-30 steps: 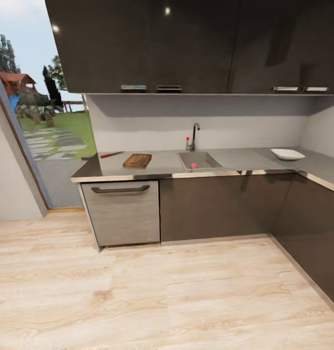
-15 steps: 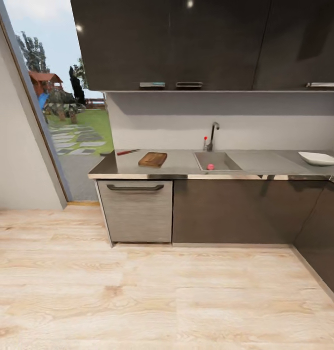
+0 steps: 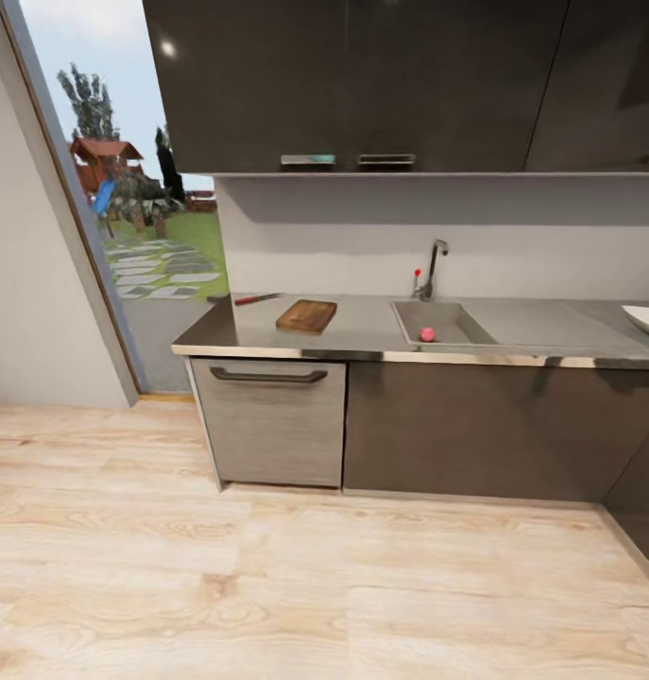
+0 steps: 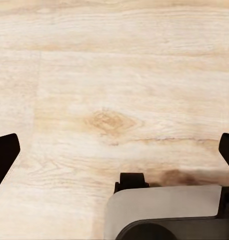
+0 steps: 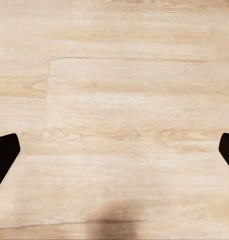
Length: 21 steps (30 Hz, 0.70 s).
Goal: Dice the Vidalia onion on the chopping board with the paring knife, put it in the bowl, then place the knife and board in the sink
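Note:
In the head view the grey countertop (image 3: 362, 331) runs across the far wall. The pinkish Vidalia onion (image 3: 427, 334) lies in the steel sink (image 3: 456, 323), below the chrome tap. Left of the sink the brown chopping board (image 3: 307, 315) lies flat. The red-handled paring knife (image 3: 256, 299) rests beyond the board, near the counter's left end. Part of the white bowl (image 3: 647, 319) shows at the right edge of the picture. My left gripper (image 4: 114, 152) and right gripper (image 5: 114, 150) both hang open over the wooden floor, far from the counter, with nothing between their fingers.
Dark wall cabinets (image 3: 381, 85) hang over the counter, and dark base cabinets with a grey drawer front (image 3: 272, 420) stand under it. An open doorway (image 3: 135, 246) to a garden lies at the left. Light wooden floor (image 3: 296, 586) stretches between me and the counter.
The whole head view has shifted: the counter and its things now sit further right in the picture and a little larger, so the camera has moved. The things on the counter lie as before.

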Motion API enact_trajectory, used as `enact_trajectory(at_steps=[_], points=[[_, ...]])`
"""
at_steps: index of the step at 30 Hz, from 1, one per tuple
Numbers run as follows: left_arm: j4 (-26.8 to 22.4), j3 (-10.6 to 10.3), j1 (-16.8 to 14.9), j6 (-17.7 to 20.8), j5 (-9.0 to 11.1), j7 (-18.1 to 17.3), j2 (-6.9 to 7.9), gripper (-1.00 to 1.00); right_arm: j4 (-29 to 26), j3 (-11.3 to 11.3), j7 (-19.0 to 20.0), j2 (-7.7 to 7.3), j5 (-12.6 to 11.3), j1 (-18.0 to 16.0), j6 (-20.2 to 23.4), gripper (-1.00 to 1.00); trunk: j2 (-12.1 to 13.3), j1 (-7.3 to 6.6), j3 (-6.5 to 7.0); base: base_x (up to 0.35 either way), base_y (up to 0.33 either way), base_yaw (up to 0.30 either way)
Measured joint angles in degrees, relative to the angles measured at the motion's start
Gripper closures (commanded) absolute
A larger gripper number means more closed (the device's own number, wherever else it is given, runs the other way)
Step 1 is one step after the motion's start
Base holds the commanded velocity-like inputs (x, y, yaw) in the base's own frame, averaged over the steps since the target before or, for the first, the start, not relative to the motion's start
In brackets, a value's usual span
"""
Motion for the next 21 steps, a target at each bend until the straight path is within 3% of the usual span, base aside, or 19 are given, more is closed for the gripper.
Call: enact_trajectory(at_steps=[6, 21], points=[[0.0, 0.01, 0.0, 0.0, 0.01, 0.0, 0.0, -1.0, 0.0, 0.0, 0.0, 0.0, 0.0, 0.0, 0.0, -1.0, 0.0, 0.02, 0.01, 0.172, 0.03, 0.0], [0.0, -0.02, 0.0, 0.01, 0.0, 0.0, 0.0, -1.0, 0.07, 0.11, 0.07, -0.31, 0.15, 0.0, -0.71, -1.0, 0.0, 0.03, 0.56, 0.013, 0.001, 0.0]])
